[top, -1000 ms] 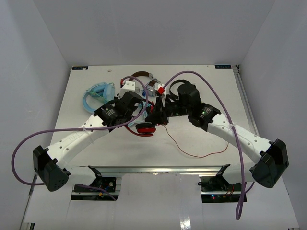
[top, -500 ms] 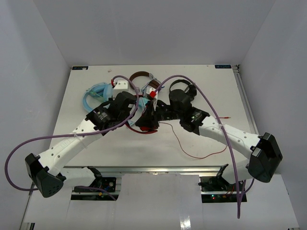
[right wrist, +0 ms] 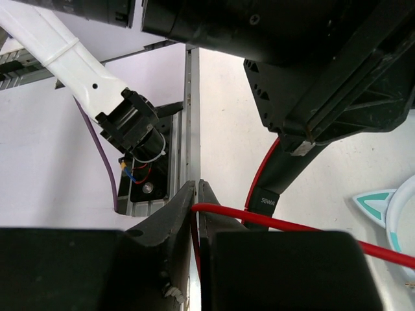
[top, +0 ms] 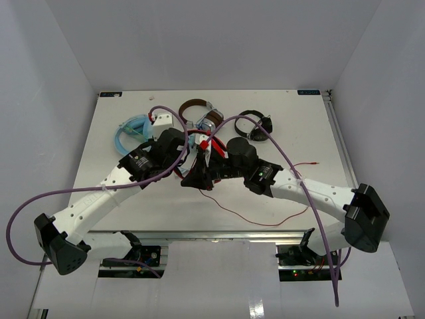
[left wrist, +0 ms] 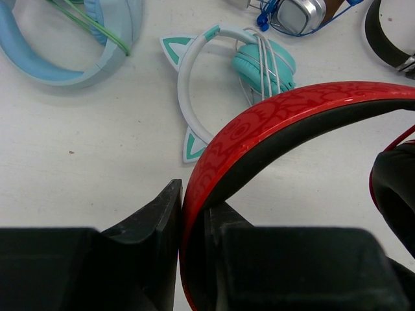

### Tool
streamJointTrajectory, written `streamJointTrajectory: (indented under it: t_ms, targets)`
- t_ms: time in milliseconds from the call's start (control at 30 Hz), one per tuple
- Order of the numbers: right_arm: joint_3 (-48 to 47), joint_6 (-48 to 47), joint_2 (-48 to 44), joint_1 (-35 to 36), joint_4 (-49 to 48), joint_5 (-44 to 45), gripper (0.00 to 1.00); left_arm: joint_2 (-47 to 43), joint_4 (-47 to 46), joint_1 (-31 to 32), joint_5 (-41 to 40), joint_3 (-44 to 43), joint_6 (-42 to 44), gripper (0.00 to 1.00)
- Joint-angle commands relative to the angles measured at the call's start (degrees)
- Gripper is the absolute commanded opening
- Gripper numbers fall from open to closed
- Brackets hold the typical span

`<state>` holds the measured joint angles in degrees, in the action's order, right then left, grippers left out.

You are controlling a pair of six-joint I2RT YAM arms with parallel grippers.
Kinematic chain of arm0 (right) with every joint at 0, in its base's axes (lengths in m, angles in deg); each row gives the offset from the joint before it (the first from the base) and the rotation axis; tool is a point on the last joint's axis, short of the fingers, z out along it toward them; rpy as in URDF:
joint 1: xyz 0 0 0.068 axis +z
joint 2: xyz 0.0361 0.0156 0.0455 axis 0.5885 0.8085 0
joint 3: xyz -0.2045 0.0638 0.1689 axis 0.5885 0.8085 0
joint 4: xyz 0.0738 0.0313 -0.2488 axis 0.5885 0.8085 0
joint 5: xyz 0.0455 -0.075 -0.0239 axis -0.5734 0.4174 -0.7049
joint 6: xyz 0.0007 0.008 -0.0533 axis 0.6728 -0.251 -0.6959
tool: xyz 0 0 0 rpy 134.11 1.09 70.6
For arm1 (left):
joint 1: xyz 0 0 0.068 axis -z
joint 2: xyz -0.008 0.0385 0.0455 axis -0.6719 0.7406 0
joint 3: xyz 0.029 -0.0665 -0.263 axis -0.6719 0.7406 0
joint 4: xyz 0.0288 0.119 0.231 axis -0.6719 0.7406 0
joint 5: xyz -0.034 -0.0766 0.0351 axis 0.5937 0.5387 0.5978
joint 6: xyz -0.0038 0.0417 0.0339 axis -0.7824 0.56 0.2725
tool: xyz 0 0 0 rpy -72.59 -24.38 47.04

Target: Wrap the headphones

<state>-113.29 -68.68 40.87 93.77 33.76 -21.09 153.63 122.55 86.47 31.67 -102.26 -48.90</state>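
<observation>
Red over-ear headphones with a black-lined headband and black ear pads [left wrist: 292, 110] are held above the middle of the white table [top: 299, 136], between the two arms and near a white-and-teal cat-ear headset [left wrist: 182, 84]. The left gripper [left wrist: 193, 201] is clamped across the headband's edge. The right gripper [right wrist: 196, 191] is pinched closed on the thin red cable [right wrist: 292, 227]. The band looks like a stiff, light, glossy hoop that could slip unless it is gripped squarely across its width. The cable looks limp and fine, best taken close to the ear cup under gentle tension. In the left wrist view the band arches up and to the right. The slack cable trails rightward over the table to its plug [top: 315, 163].
</observation>
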Motion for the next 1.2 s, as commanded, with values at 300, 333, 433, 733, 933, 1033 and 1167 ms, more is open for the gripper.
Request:
streamJointTrajectory:
  t_ms: [300, 333, 433, 733, 933, 1033, 1167]
  targets:
    - [8.2, -3.89, -7.41, 7.77, -4.05, 19.81, 0.08, -5.37, -3.46, -0.48, -3.0, -2.02, -8.7, 0.0]
    - [8.07, -4.19, -7.47, 8.21, -3.97, 20.59, 0.08, -5.42, -3.42, -0.48, -2.99, -2.02, -8.95, 0.0]
    - [7.08, -5.5, -6.97, 8.99, -4.09, 22.36, 0.08, -5.43, -3.41, -0.48, -3.13, -1.93, -9.2, 0.0]
    - [4.2, -7.15, -3.95, 10.18, -3.25, 25.67, 0.09, -5.61, -2.52, -0.4, -3.91, -2.53, -10.58, 0.0]
    - [11.89, -6.08, -7.25, 11.74, -9.11, 32.03, 0.08, -6.82, -1.59, -0.48, -3.64, -3.99, -12.56, 0.0]
    - [14.13, -6.09, -8.76, 12.71, -10.31, 37.23, 0.08, -7.91, -1.36, -0.43, -3.14, -3.73, -13.91, 0.0]
    - [16.07, -5.96, -9.47, 13.7, -11.22, 39.95, 0.08, -9.1, -1.56, -0.48, -2.21, -3.57, -14.82, 0.0]
